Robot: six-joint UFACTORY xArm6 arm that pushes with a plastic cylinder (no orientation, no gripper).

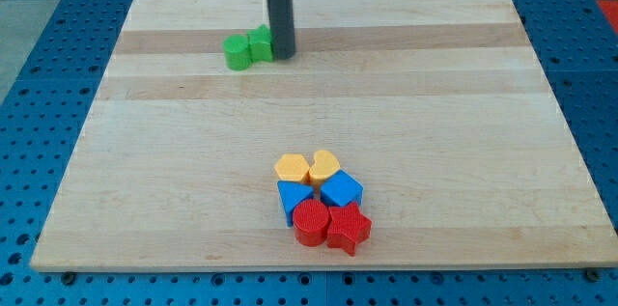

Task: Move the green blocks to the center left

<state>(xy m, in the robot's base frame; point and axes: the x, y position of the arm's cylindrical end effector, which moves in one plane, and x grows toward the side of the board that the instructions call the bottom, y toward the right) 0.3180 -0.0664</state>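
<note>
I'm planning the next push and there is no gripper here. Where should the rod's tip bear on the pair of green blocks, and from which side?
Press on the right face of the right green block, coming from the view's right, where my tip already stands. The left green block touches it, so the pair would probably slide together; steering toward the view's bottom is likely needed for the wooden board's center left.

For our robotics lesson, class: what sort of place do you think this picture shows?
Probably a robotics lab bench: a wooden board lies on a blue perforated table, my tip rests beside two green blocks, and coloured toy blocks are clustered near the view's bottom.
</note>
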